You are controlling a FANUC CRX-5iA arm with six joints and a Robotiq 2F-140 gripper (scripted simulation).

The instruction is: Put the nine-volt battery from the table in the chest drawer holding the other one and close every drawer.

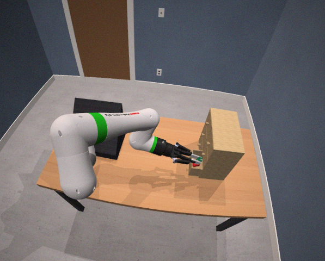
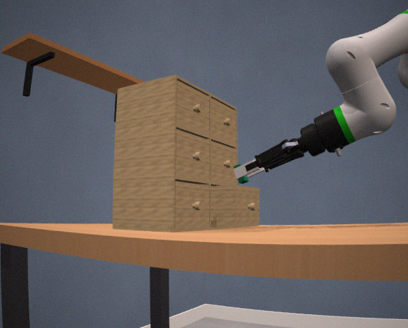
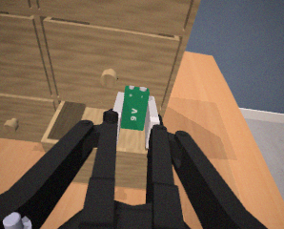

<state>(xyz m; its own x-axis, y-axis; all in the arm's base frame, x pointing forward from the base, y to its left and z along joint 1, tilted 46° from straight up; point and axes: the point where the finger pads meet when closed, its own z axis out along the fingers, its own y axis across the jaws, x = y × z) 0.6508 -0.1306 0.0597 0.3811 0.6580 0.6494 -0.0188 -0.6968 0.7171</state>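
My gripper is shut on a green nine-volt battery, marked "9 V", with its contacts toward the chest. It holds the battery above the pulled-out drawer, the bottom one of the right column in the wrist view. A red thing shows inside that drawer, partly hidden by the fingers; the wrist view does not show it. The wooden chest stands upright. Its other drawers look pushed in.
The middle drawer's knob sticks out close by the battery. Another knob is on the neighbouring bottom drawer. The table carries the chest. A wall shelf is behind the chest.
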